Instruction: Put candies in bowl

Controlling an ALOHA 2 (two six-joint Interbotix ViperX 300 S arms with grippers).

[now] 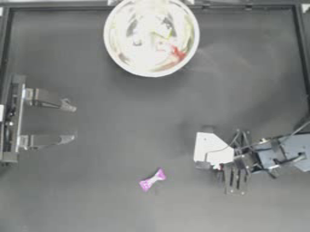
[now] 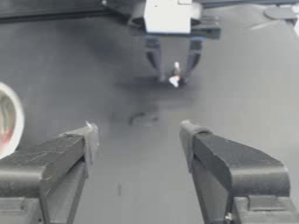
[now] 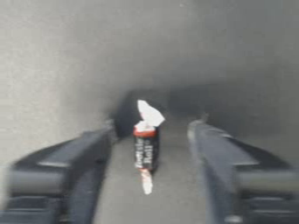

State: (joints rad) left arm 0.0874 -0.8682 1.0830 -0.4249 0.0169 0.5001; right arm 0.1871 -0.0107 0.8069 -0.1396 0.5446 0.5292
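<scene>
The silver bowl [image 1: 118, 54] stands at the far middle of the table, with a red candy [image 1: 176, 54] inside; its other contents blur into reflections. A purple candy [image 1: 152, 180] lies on the table near the front. My right gripper [image 1: 235, 181] points down at the table, right of the purple candy. It is open, and in the right wrist view a dark, red-marked candy [image 3: 146, 148] with white wrapper ends lies between the fingers with a gap on each side. The left wrist view shows this gripper [image 2: 175, 76] and candy [image 2: 175, 80] from afar. My left gripper [image 1: 70, 123] is parked open at the left.
A dark rail runs along the table's far edge [image 1: 242, 7]. The bowl's rim [image 2: 17, 118] shows at the side of the left wrist view, beyond my left gripper [image 2: 139, 130].
</scene>
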